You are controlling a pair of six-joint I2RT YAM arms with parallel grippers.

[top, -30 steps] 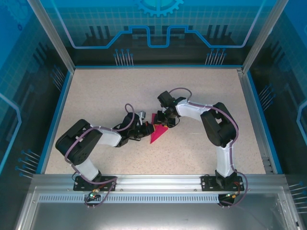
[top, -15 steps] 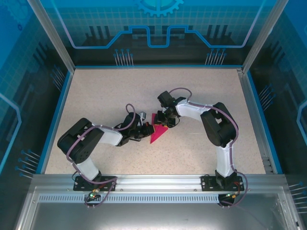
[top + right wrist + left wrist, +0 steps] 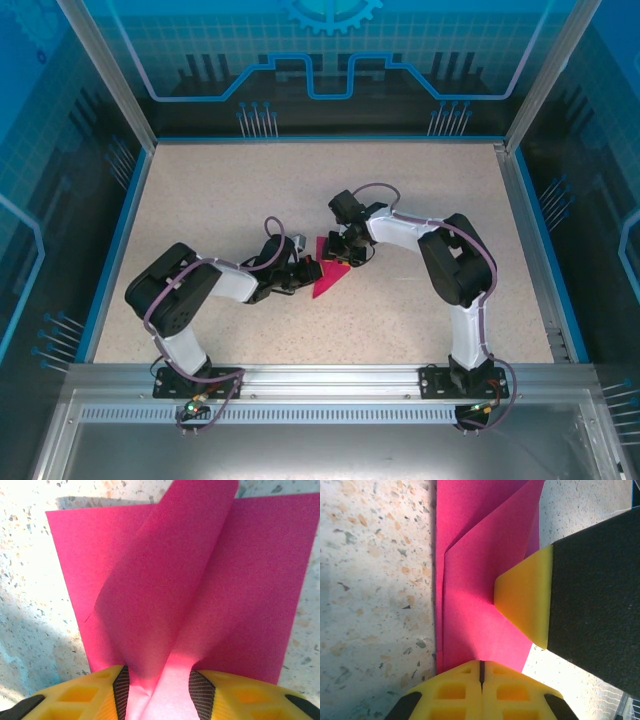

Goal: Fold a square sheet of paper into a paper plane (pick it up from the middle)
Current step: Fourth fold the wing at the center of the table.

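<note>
Tabletop (image 3: pixel 220 190) speckled beige | walls (image 3: pixel 60 200) blue | left pincer (image 3: pixel 481 667) closed at edge of paper (image 3: pixel 470 580) — right pincer (image 3: pixel 159 680) part open around its fold

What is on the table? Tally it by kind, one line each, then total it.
Sheet of pink paper: 1
Grippers: 2, the left gripper and the right gripper, both on the paper
Table: 1
Total: 4
</note>
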